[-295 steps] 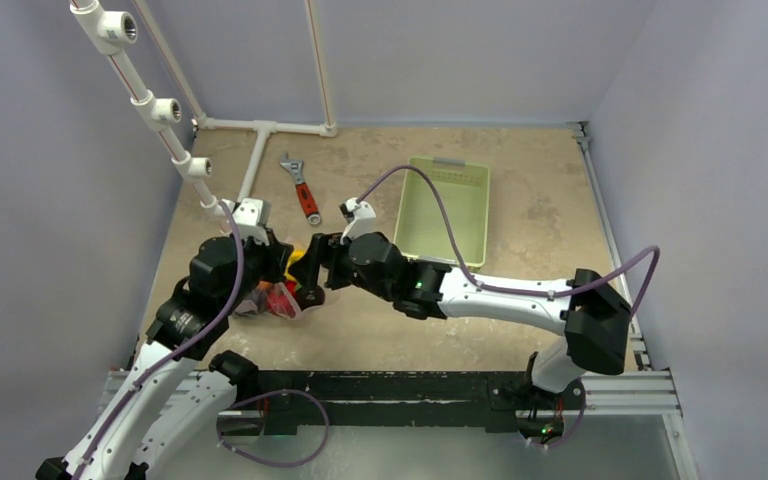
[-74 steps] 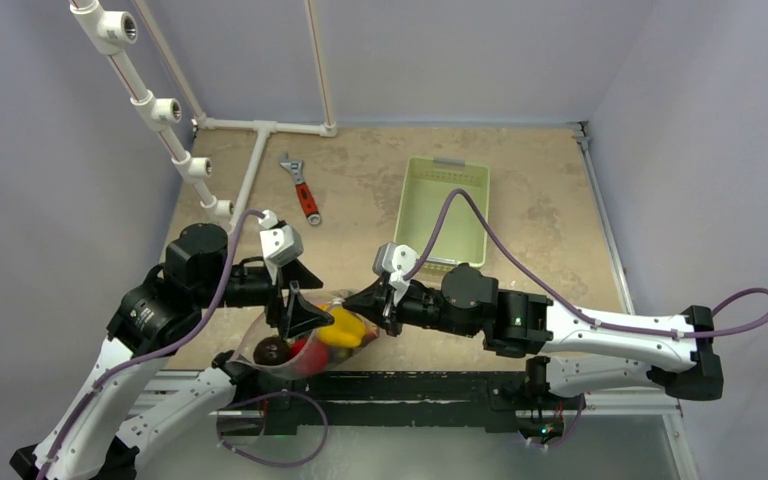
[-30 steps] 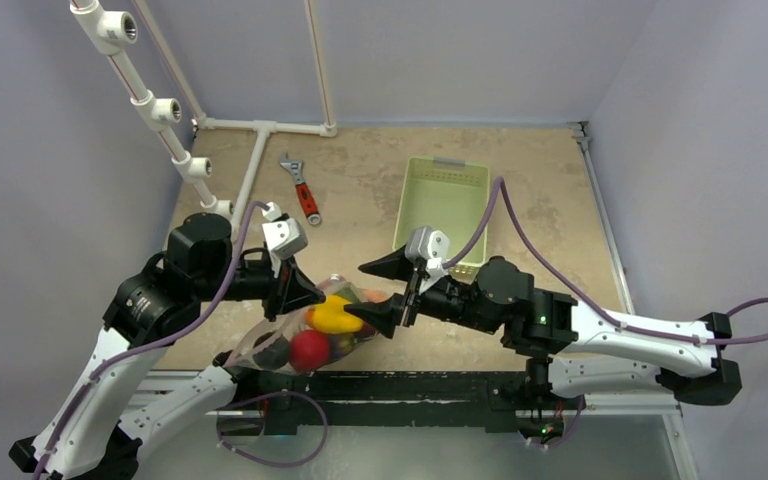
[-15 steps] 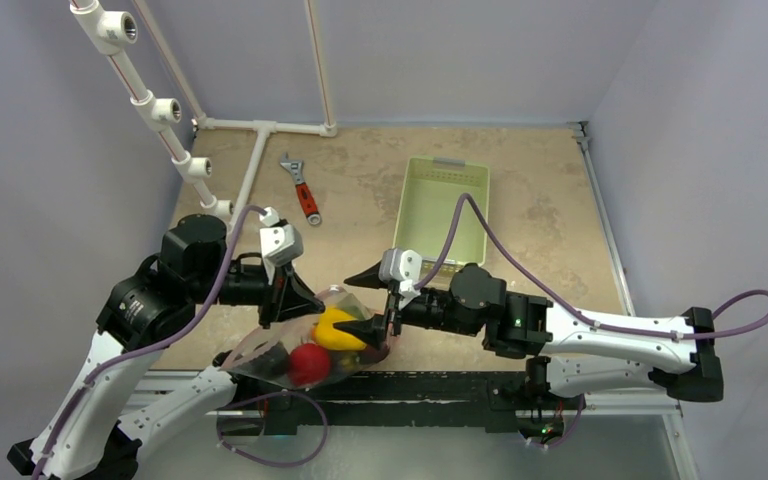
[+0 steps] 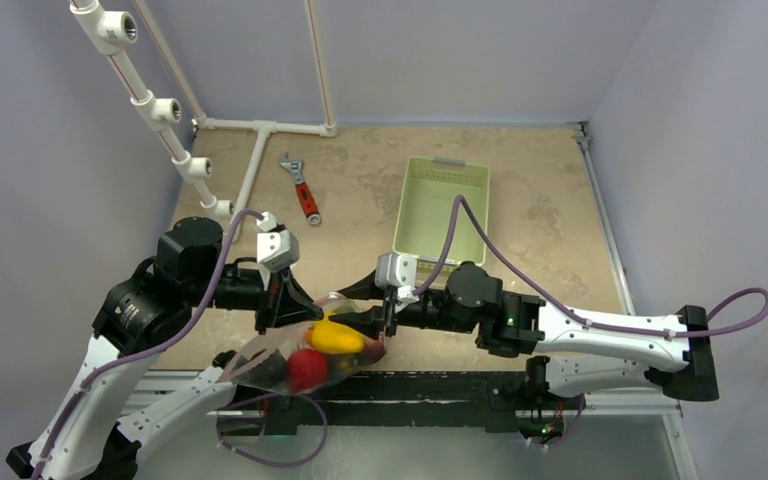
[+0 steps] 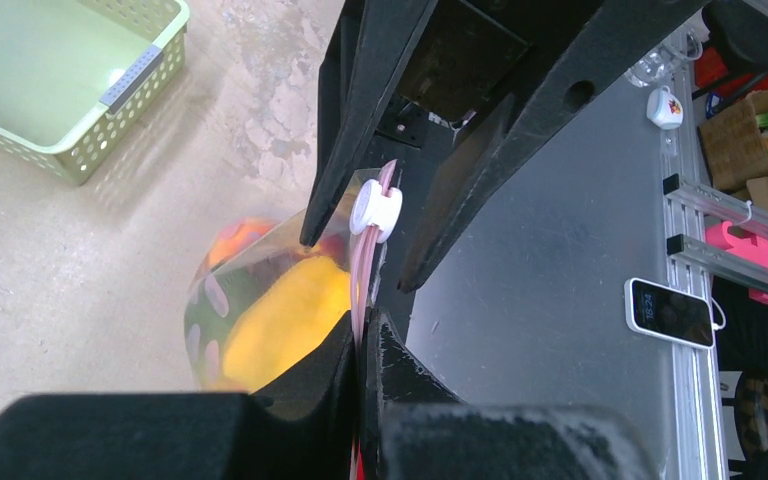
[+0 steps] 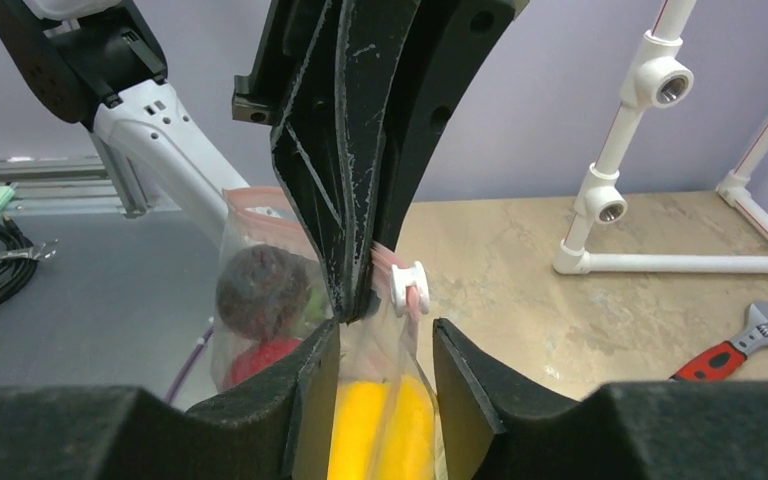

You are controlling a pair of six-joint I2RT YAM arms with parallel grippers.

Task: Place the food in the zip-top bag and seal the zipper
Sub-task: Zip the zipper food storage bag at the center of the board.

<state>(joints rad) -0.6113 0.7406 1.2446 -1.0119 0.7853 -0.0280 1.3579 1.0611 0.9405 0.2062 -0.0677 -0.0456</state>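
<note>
The left end effector (image 6: 363, 338) is pressed together on the pink zipper (image 6: 363, 275) of the zip-top bag (image 5: 260, 355), which hangs over the near edge of the bench (image 5: 360, 190) with the food (image 5: 332, 337) inside. The right end effector (image 7: 375, 335) is spread, straddling the bag's mouth by the white slider (image 7: 407, 288)
</note>
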